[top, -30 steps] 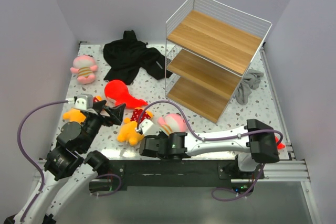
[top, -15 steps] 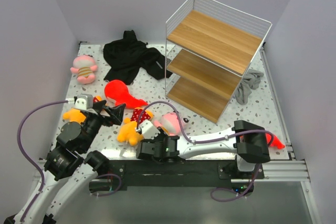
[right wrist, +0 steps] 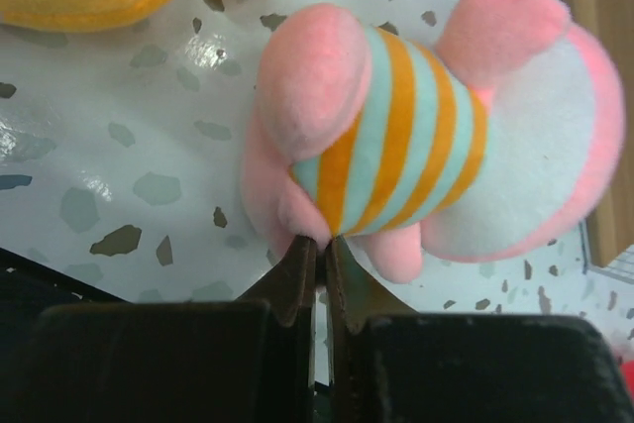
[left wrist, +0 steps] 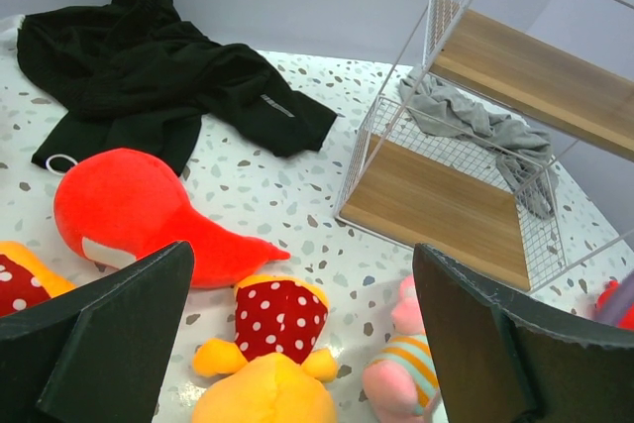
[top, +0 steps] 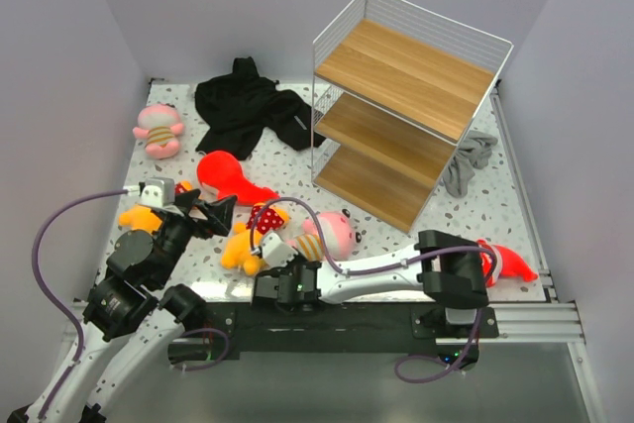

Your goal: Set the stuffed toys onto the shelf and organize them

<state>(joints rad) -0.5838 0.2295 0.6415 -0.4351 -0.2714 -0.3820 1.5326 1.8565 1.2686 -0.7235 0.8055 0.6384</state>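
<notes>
The speckled table (top: pixel 451 215) is walled on three sides, the shelf (top: pixel 411 76) set far right. A pink striped toy (top: pixel 337 233) is seen near the front edge, the right gripper (right wrist: pixel 319 243) shut against it; the left gripper (top: pixel 218 211) is spread wide

Left claw (left wrist: pixel 302 264) spread wide, right claw (right wrist: pixel 317 248) pinched shut, right arm reaching low leftward
</notes>
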